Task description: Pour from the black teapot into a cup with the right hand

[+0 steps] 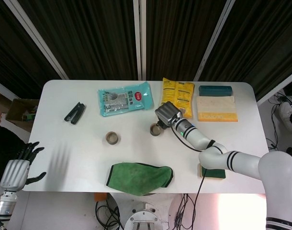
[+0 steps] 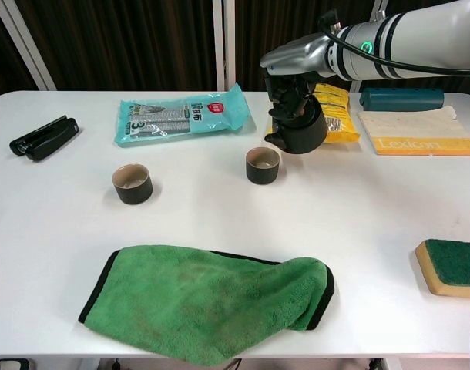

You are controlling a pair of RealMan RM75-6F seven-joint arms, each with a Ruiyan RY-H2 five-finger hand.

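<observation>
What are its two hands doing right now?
Right hand: holds the black teapot raised beside a cup.
Left hand: open, empty, off the table.

Layout, chest view: teapot (image 2: 300,132) is up off the table (image 2: 219,216), held by the right hand (image 2: 290,92), just right of and above the nearer cup (image 2: 262,165). Second cup (image 2: 132,183) sits well left of the first. Cloth (image 2: 208,301) lies at the front edge, before both cups. Pouch (image 2: 181,114) is behind the cups, folded tool (image 2: 43,136) far left. Snack bag (image 2: 327,112) is behind the teapot, book (image 2: 416,131) right of it, case (image 2: 401,98) behind the book. Sponge (image 2: 453,267) front right. Left hand (image 1: 16,168) hangs off the table's left front corner.
</observation>
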